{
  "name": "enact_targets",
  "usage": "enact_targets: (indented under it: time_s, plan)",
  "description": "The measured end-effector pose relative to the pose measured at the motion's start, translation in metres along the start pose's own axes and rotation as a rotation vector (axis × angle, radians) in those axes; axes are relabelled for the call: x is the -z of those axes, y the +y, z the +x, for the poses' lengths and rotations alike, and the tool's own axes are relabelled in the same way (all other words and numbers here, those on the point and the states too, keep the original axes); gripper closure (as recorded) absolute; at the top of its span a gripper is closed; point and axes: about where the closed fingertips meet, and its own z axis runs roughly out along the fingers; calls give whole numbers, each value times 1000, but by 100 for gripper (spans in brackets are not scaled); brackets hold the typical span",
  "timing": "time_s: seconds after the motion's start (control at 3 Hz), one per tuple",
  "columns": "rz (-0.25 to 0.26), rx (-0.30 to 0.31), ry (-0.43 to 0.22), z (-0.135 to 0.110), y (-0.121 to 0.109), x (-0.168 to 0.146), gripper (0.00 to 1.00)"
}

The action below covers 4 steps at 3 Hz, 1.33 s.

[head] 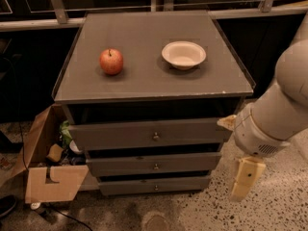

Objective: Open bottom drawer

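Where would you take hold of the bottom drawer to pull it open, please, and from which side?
Grip the small brass knob at the centre of the bottom drawer, coming straight from the front: the face is flat, so only the knob sticks out. The gripper hangs right of the cabinet, near that drawer's height.

The one camera sits high in front of the counter (144, 76), tilted steeply down and facing its drawer fronts, near enough that the counter fills the middle of the view. From the centre, the bottom drawer (154, 186) lies at 6 o'clock and the end effector (244, 179) at 4 o'clock, just right of the counter, over the speckled floor (202, 215).
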Motion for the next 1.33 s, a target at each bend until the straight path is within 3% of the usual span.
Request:
enact_targets:
  time_s: [0.67,1.0,1.33]
  plan:
    - [-31,-53,31,38,16,-101,0]
    - [-32,-52,34,39,17,-103,0]
    - [-56,-43,74,46,28,-133,0]
